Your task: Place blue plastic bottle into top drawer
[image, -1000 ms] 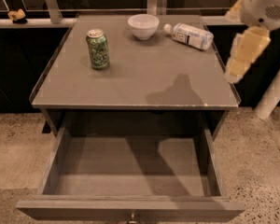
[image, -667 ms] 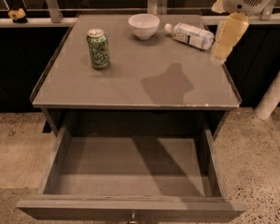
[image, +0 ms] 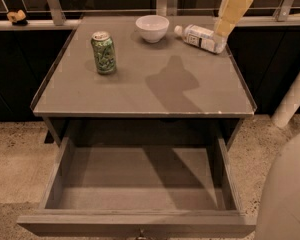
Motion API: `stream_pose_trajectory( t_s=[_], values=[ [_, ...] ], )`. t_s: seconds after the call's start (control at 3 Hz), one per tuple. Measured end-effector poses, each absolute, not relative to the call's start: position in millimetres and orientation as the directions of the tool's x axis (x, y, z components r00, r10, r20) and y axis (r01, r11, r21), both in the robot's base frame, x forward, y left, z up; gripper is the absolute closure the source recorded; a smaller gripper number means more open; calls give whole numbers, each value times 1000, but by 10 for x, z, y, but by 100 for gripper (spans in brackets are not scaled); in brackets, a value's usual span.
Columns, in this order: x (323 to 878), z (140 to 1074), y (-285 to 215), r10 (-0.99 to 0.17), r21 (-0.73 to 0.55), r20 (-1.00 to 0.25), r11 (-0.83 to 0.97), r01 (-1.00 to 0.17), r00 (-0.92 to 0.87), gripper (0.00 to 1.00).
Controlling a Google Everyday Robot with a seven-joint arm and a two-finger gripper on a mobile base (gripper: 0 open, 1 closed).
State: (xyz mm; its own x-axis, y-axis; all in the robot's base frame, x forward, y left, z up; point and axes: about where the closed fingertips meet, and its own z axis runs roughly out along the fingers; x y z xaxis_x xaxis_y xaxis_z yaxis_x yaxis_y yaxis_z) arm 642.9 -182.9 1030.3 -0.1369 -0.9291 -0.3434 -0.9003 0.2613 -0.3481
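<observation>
The blue plastic bottle [image: 200,38] lies on its side at the far right of the grey table [image: 140,91], white cap pointing left toward the bowl. My gripper [image: 223,30] hangs down from the top right, its yellowish tip well above the bottle's right end, not touching it. The top drawer [image: 135,223] is pulled wide open below the table's front edge. Its inside is bare, and a small knob [image: 140,234] shows at the bottom edge.
A green soda can [image: 104,52] stands upright at the table's left. A white bowl [image: 152,28] sits at the back middle, left of the bottle. A railing runs behind the table. A white post [image: 294,96] and part of my body [image: 285,194] are at the right.
My gripper has moved from beside the table's right edge to the left and farther back, ending over the bottle's right end. Bottle, can, bowl and drawer have not moved.
</observation>
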Motion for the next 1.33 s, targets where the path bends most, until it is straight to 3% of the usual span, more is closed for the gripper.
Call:
stream_pose_trajectory(
  t_s=[0.67, 1.0, 1.33],
  values=[
    [6551, 10317, -1947, -919, -360, -370, 275, -891, -134, 0],
    [7108, 10125, -2230, -885, -414, -455, 310, -856, -100, 0],
    [7108, 10124, -2230, -885, -414, -455, 310, -856, -100, 0]
  ],
)
